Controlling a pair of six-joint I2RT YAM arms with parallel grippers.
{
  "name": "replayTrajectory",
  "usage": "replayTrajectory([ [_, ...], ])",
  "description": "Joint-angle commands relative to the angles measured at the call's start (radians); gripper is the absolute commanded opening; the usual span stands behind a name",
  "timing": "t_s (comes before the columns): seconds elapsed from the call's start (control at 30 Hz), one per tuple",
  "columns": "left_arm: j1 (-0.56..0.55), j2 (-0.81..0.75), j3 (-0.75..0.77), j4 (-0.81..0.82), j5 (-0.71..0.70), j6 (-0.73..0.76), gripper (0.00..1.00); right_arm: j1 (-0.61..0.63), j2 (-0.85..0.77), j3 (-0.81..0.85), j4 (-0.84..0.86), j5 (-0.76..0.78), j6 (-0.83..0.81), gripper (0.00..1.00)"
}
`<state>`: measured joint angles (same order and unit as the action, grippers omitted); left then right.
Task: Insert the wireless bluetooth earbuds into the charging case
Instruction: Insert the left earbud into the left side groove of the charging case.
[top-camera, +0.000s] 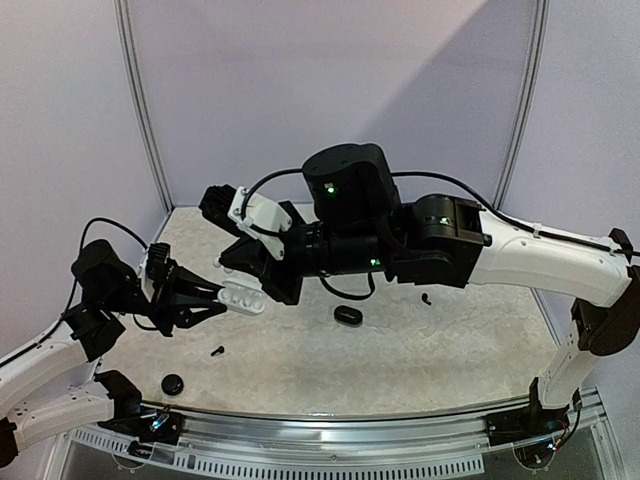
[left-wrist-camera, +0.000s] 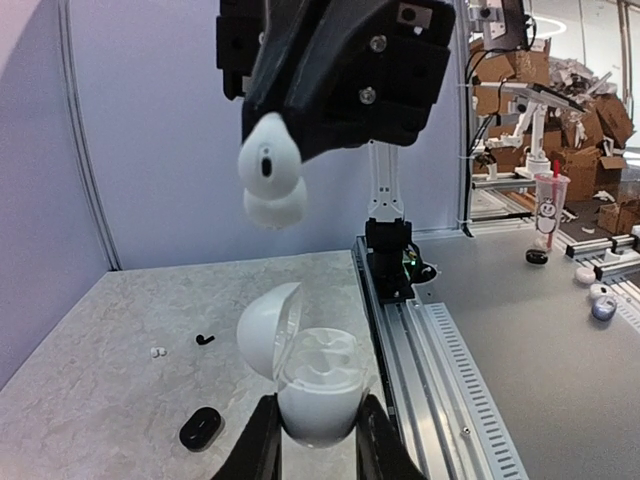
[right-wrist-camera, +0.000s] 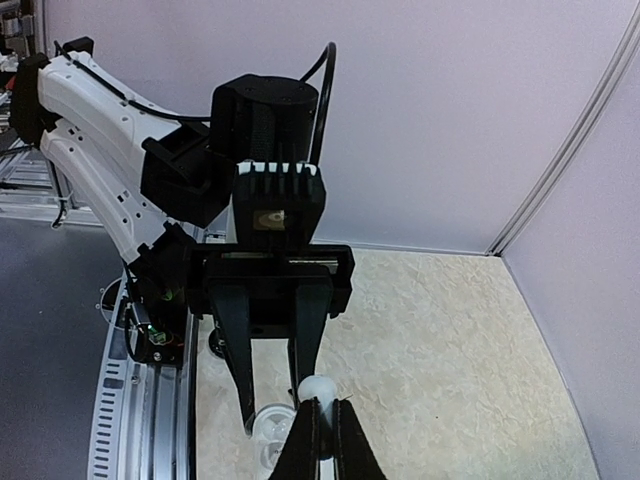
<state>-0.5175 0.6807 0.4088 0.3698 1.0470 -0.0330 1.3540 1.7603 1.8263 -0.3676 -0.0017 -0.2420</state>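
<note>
My left gripper (left-wrist-camera: 318, 430) is shut on the base of a white charging case (left-wrist-camera: 318, 385). The case hangs above the table with its lid (left-wrist-camera: 262, 330) swung open to the back and its two wells empty. Right above it, my right gripper (right-wrist-camera: 322, 428) is shut on a white earbud (left-wrist-camera: 270, 180), which hangs a short way over the open case without touching it. In the top view the case (top-camera: 243, 298) sits at the left gripper's tips (top-camera: 218, 297), under the right arm's wrist. The right wrist view shows the earbud (right-wrist-camera: 318, 390) beside the open case (right-wrist-camera: 270, 432).
A black case (top-camera: 347, 315) lies mid-table. Black earbuds lie at the front left (top-camera: 217, 350) and at the right (top-camera: 427, 298). A small white earbud (left-wrist-camera: 157, 352) rests on the table. A black round piece (top-camera: 173, 384) sits near the front rail (top-camera: 330, 445).
</note>
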Motion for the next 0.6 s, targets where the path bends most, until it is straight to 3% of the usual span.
replayTrajectory([
  [0.0,-0.017,-0.004,0.023,-0.043,0.008,0.056,0.0,0.017,0.013,0.017,-0.049,0.014,-0.027,0.0],
  [0.57,-0.027,-0.011,0.01,-0.02,-0.039,0.036,0.0,0.024,0.029,-0.066,-0.051,0.057,0.001,0.0],
])
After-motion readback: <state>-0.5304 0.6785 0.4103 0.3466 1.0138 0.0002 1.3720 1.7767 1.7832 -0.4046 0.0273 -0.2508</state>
